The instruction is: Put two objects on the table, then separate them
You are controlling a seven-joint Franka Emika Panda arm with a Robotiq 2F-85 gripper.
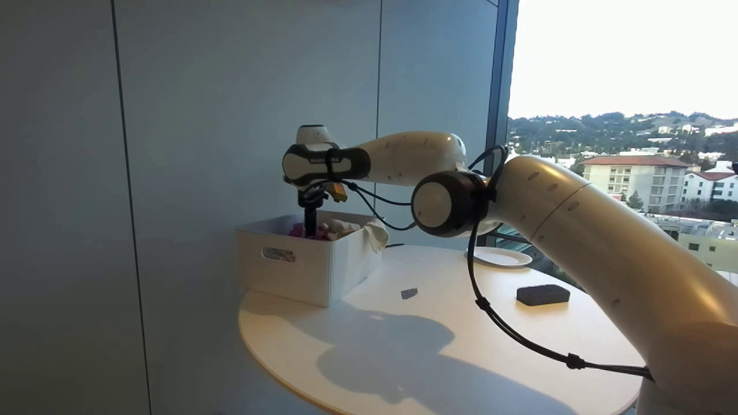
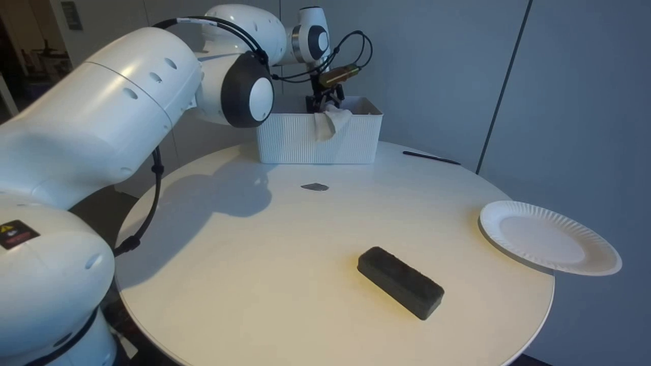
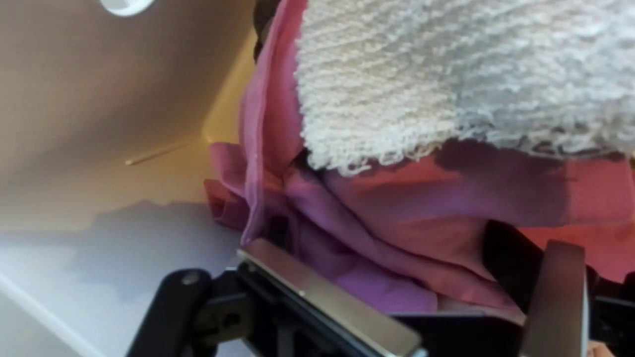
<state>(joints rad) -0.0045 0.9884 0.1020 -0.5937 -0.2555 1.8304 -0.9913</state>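
A white box (image 1: 300,276) stands on the round white table (image 1: 496,351); the box (image 2: 305,145) and table (image 2: 285,284) show in both exterior views. It holds crumpled cloths. In the wrist view a pinkish-purple cloth (image 3: 426,198) lies under a white fringed towel (image 3: 377,84). My gripper (image 1: 311,223) points down into the box, its lower part hidden by the wall; it also shows in an exterior view (image 2: 324,99). In the wrist view the gripper (image 3: 409,248) is open, its fingers wide apart, with folds of the pinkish cloth below and between them.
A white cloth (image 2: 331,123) hangs over the box rim. A dark block (image 2: 401,282), a small grey flat piece (image 2: 315,187) and a thin black stick (image 2: 431,157) lie on the table. A white paper plate (image 2: 544,239) overhangs the table edge. A wall stands behind the box.
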